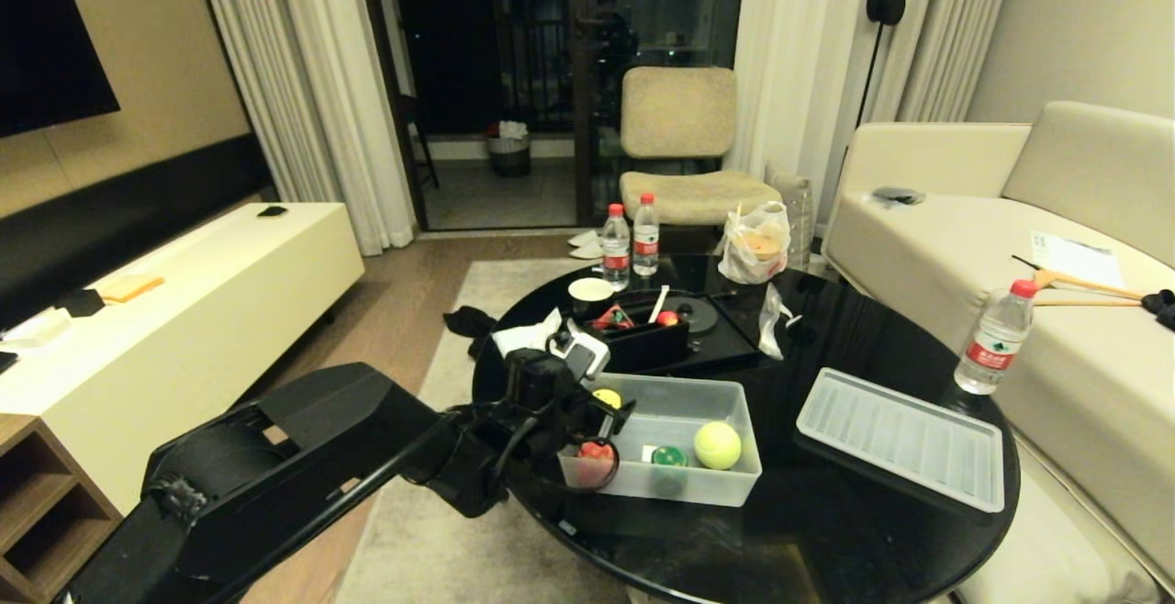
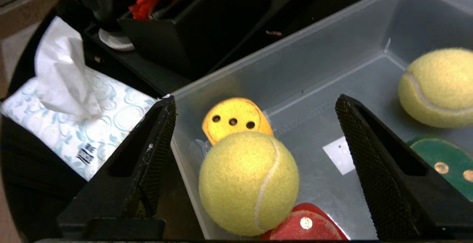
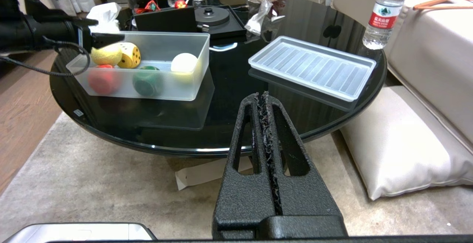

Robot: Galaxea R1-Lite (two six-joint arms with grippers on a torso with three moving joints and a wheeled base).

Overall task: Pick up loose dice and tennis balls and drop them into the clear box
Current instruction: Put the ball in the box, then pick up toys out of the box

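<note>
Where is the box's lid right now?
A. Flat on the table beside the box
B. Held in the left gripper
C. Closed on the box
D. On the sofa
A: the ribbed lid lies flat on the black table, apart from the open box.

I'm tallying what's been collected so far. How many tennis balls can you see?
2, both in the clear box: one tennis ball beneath the open left end effector, the other at the opposite end. More may be hidden.

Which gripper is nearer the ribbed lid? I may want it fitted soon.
Right. The right gripper hangs shut off the table edge, facing the ribbed lid; the left gripper is open over the clear box.
</note>
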